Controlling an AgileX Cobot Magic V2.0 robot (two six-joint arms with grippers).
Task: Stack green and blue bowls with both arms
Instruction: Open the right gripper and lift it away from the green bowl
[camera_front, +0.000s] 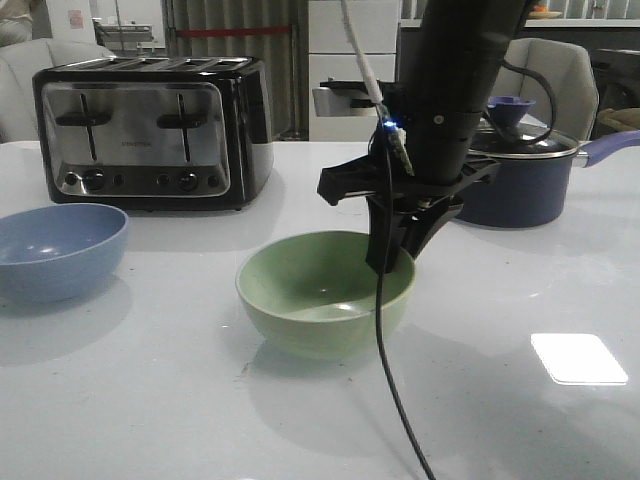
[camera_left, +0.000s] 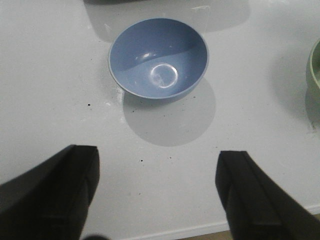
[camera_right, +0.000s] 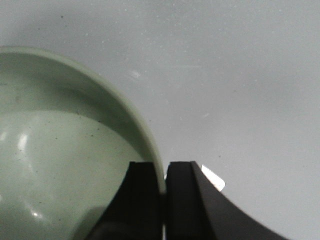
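The pale green bowl (camera_front: 322, 292) stands on the white table at the middle of the front view. My right gripper (camera_front: 393, 262) comes down from above and is shut on its right rim, one finger inside and one outside; the right wrist view shows the fingers (camera_right: 148, 200) pinching the rim of the green bowl (camera_right: 60, 150). The dusty blue bowl (camera_front: 55, 250) stands at the left, upright and empty. My left gripper (camera_left: 157, 195) is open and empty, hovering above the table short of the blue bowl (camera_left: 158, 57). The left arm is not in the front view.
A black and chrome toaster (camera_front: 150, 130) stands at the back left. A dark navy lidded saucepan (camera_front: 525, 175) stands at the back right behind my right arm. A black cable (camera_front: 385, 370) hangs from the right arm over the green bowl's front. The table's near edge (camera_left: 200, 231) lies below my left gripper.
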